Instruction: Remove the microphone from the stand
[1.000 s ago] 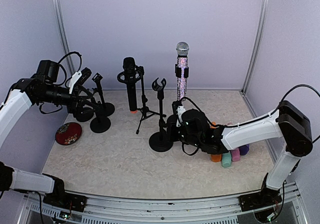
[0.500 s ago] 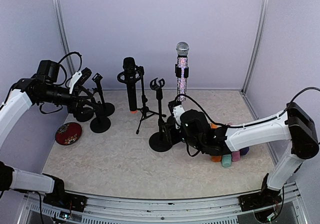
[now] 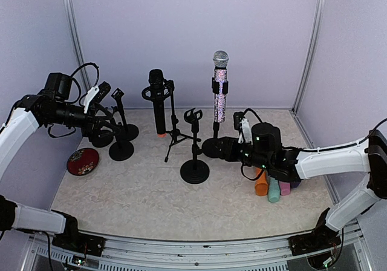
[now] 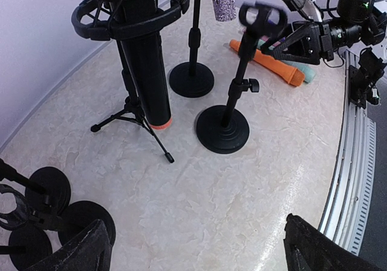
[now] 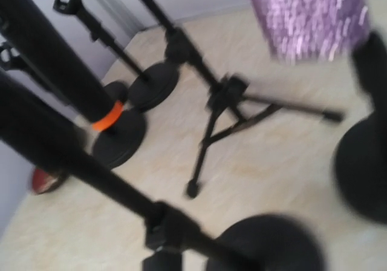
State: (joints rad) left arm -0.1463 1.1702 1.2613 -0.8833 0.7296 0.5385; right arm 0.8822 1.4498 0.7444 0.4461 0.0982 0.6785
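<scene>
Microphone (image 3: 220, 88), sequined and upright, is clipped in its stand (image 3: 216, 130) at far centre. The right end effector (image 3: 222, 148) is well above the table beside the nearer stand's upright, with the microphone above it; I cannot tell its opening. The left end effector (image 4: 196, 241), fingers wide apart, is far left.

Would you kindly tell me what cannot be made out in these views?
- Top view: right gripper, dark jaws merge with the black stand base; open or shut unclear.
- Right wrist view: sequined microphone, motion-blurred and cut off by the top edge.
- Top view: coloured items, partly hidden by the right arm, too small to identify.
</scene>
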